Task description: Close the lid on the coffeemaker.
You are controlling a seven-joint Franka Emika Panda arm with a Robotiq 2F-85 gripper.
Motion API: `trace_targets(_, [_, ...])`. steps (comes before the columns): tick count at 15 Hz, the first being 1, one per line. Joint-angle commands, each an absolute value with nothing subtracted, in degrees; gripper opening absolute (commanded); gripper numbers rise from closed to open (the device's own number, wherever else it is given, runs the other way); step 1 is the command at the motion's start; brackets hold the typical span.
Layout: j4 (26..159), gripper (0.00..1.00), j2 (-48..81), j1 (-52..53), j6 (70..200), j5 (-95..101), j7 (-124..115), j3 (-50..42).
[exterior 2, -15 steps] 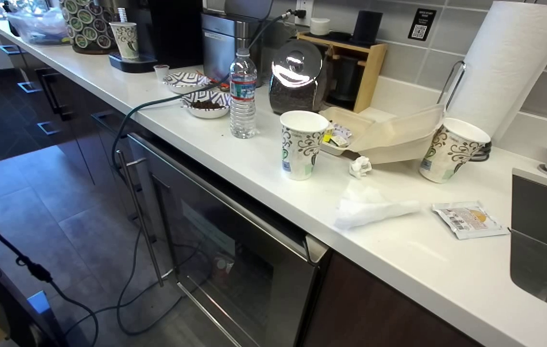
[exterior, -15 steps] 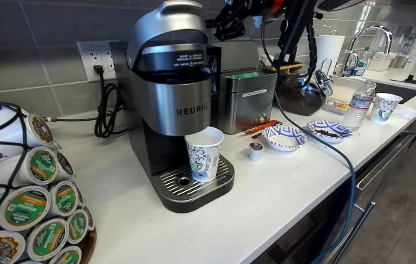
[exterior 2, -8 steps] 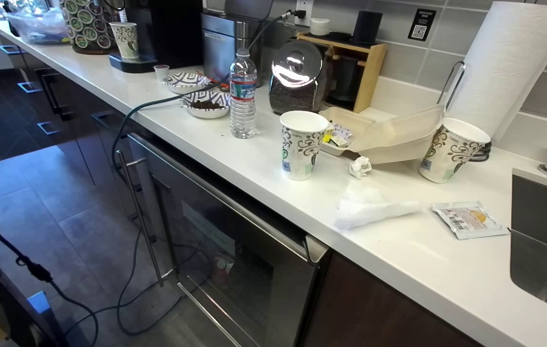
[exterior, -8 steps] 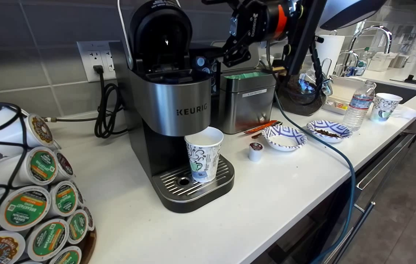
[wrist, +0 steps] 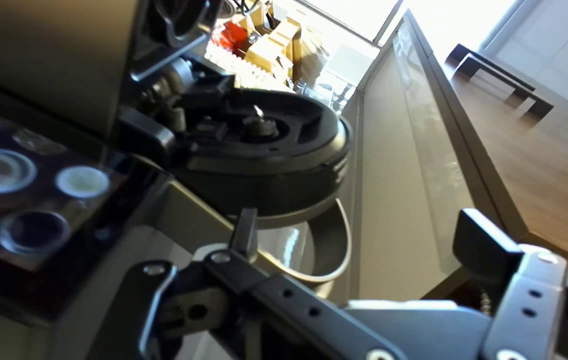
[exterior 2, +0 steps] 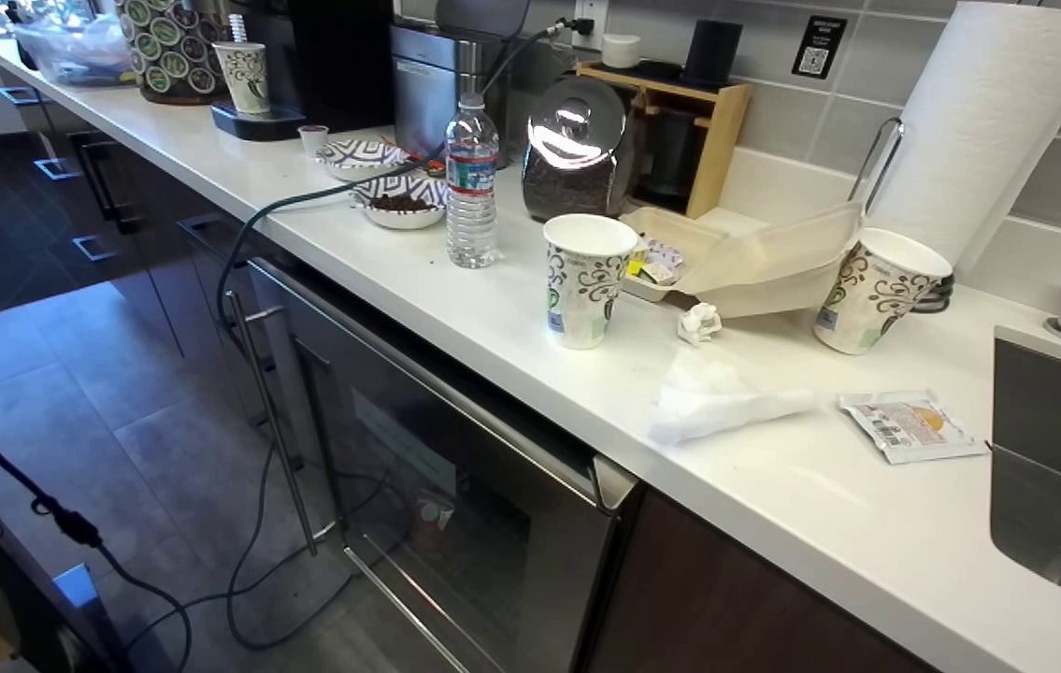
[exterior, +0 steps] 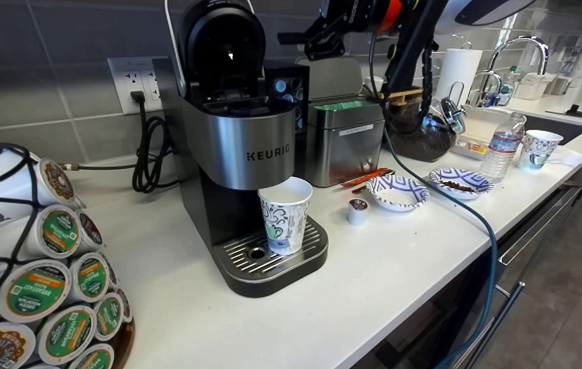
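Note:
The coffeemaker is the silver and black Keurig, with a paper cup on its drip tray. In an exterior view its dark side shows at the top edge. The lid stands raised, glossy black inside facing forward; its top is cut off by the frame. In the wrist view the lid's black inside and its silver loop lie ahead of the fingers. My gripper is right of the lid, apart from it in the exterior view. In the wrist view the fingers are wide apart with nothing gripped.
A steel box with an open top stands right of the coffeemaker. A dark box of pods is behind. A pod rack stands at left. A pod, bowls and a bottle are at right.
The lid was partly lowered a second ago; it has swung back up to raised. My gripper moved down and right, then back up and left.

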State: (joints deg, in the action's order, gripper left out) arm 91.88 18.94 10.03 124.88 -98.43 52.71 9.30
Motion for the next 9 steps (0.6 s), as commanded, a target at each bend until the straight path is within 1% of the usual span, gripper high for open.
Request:
trace_targets(1, [88.1,1.00,20.6,11.1,125.8,-98.6,61.4,8.8])
trace_targets(5, [83.2,1.00,24.2,11.5,125.7,-93.5,65.1,7.9])
trace_targets(9, [75.6,1.00,29.2,11.5,125.3,-89.0,67.1,7.7])
